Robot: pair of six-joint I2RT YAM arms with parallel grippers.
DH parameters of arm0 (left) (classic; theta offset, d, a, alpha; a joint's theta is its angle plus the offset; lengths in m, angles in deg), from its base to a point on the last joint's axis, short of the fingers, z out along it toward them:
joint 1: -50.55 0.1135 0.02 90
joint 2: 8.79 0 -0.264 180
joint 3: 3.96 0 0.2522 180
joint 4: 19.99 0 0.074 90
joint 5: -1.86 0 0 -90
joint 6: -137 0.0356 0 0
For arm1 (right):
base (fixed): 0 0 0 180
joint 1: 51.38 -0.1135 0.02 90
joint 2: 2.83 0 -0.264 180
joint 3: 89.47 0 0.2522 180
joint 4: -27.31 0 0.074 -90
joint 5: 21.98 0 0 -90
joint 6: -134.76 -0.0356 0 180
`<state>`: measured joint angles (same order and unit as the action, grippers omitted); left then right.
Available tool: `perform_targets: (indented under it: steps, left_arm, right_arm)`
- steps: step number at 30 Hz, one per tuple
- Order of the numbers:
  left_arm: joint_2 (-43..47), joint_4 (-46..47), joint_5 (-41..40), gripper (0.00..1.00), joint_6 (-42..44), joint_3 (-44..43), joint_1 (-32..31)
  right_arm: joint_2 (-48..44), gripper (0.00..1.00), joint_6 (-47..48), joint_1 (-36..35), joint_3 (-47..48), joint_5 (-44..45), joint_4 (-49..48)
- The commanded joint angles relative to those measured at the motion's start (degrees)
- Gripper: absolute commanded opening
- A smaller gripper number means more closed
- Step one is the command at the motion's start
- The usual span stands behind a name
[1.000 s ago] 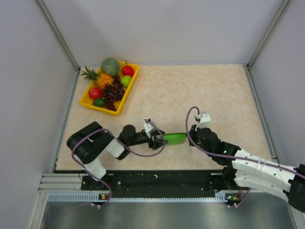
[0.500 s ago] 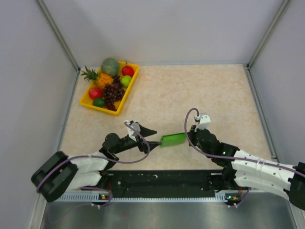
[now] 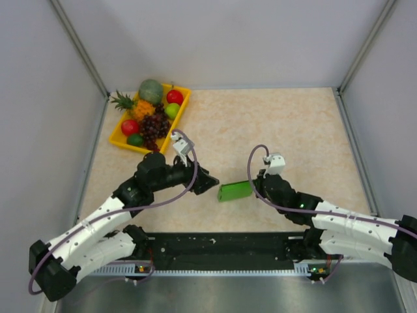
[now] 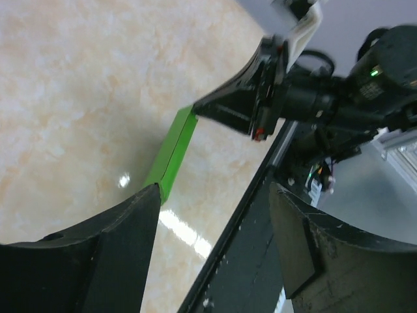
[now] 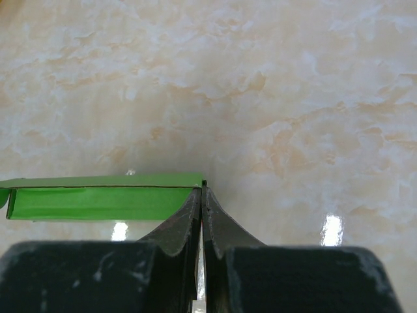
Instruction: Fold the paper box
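The right pincer [image 5: 202, 189] is pressing its jaws together on the very end of the paper box [image 3: 235, 191]. The box is being held as a slim green rectangle above the table [image 3: 293, 130], between the two arms, while the left pincer [image 4: 214, 190] is hanging just off its other end with jaws apart and nothing in them. To my eye that hold is looking slight, so if the left pincer is pushing in crookedly, the thin card could be slipping free, twisting or creasing in the wrong place.
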<state>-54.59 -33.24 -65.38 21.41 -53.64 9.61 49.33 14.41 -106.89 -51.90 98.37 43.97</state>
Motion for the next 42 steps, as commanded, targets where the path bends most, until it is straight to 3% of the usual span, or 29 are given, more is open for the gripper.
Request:
perform_targets:
  steps: [1,5,7,9,10,14,19,21,24,26,30,34,42]
  left_arm:
    - [-5.9,-17.8,5.7,0.75,-0.1,-4.9,0.3]
    - [-8.6,-8.5,12.5,0.8,-3.4,-3.3,0.3]
    - [-10.5,-11.2,9.4,0.74,-4.3,-6.6,0.2]
    - [-14.2,-21.7,-0.8,0.68,-3.6,-12.4,-0.4]
    - [-15.4,-25.1,-5.4,0.59,-2.4,-14.1,-1.1]
    - [-22.3,-35.9,-26.4,0.53,-2.7,-19.8,-7.2]
    - [-31.7,-45.0,-36.9,0.43,-4.3,-30.8,-13.8]
    - [-35.6,-46.5,-37.4,0.43,-4.4,-34.9,-15.6]
    - [-36.5,-45.7,-37.5,0.56,-4.4,-35.9,-17.5]
    - [-36.8,-45.1,-37.0,0.56,-4.4,-35.7,-17.9]
    - [-39.2,-46.7,-38.4,0.44,-5.6,-37.8,-19.1]
    - [-41.7,-48.7,-40.7,0.45,-7.6,-39.8,-20.6]
    - [-44.6,-48.1,-40.8,0.37,-8.7,-42.4,-21.1]
  right_arm:
    - [0.2,0.0,-1.6,-1.2,2.0,0.9,4.0]
    - [-0.2,0.0,-1.6,-1.3,2.0,0.9,4.2]
    - [-0.4,0.0,-1.7,-1.3,2.1,0.9,4.5]
    - [-0.5,0.0,-1.9,-1.3,2.1,1.2,4.8]
    - [-0.5,0.0,-2.0,-1.2,2.2,1.4,4.9]
    - [-0.3,0.0,-3.0,-1.3,2.6,1.6,6.2]
    - [0.8,0.0,-4.6,-1.3,3.5,1.8,7.0]
    - [1.4,0.0,-4.9,-1.3,3.9,1.7,7.2]
    - [1.8,0.0,-4.9,-1.4,4.3,1.5,7.4]
    - [1.9,0.0,-4.6,-1.4,4.5,1.6,7.6]
    - [1.6,0.0,-4.5,-1.4,4.4,2.0,7.8]
    - [1.5,0.0,-4.9,-1.4,4.4,2.0,8.2]
    - [1.5,0.0,-4.8,-1.4,4.8,1.9,8.5]
